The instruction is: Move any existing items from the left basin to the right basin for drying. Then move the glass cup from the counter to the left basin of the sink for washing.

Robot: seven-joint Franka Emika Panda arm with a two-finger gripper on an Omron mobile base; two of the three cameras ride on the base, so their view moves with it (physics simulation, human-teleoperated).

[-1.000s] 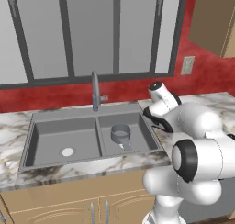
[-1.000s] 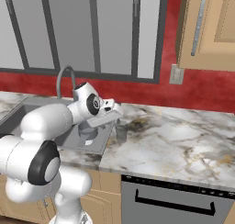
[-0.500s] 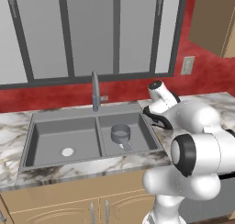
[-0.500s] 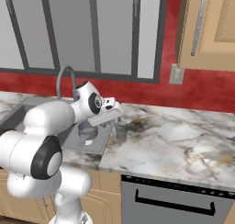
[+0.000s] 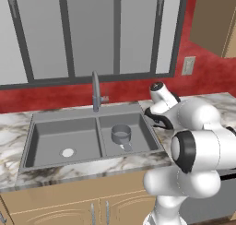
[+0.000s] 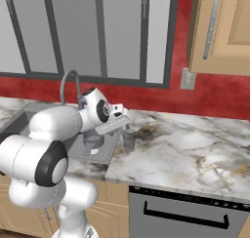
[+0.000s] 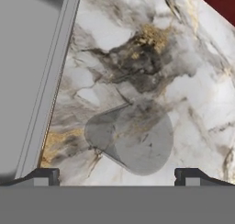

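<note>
Left basin [image 5: 50,141] bare except for its pale drain disc [image 5: 67,152]; the grey metal pot [image 5: 121,135] sits in the right basin [image 5: 138,129], so the first half of the task looks done. Step in hand, by judgement: picking up the glass cup [image 6: 129,139], which stands upright on the counter [image 6: 195,149] just beside the sink [image 5: 32,132] rim. Gripper [image 7: 117,175] hovers over it, jaws spread wide, one tip to each side of the cup in the hand view, not touching. To do well: come straight down, keep the cup centred between the tips, close gently at mid-height, lift clear of the rim before swinging left.
</note>
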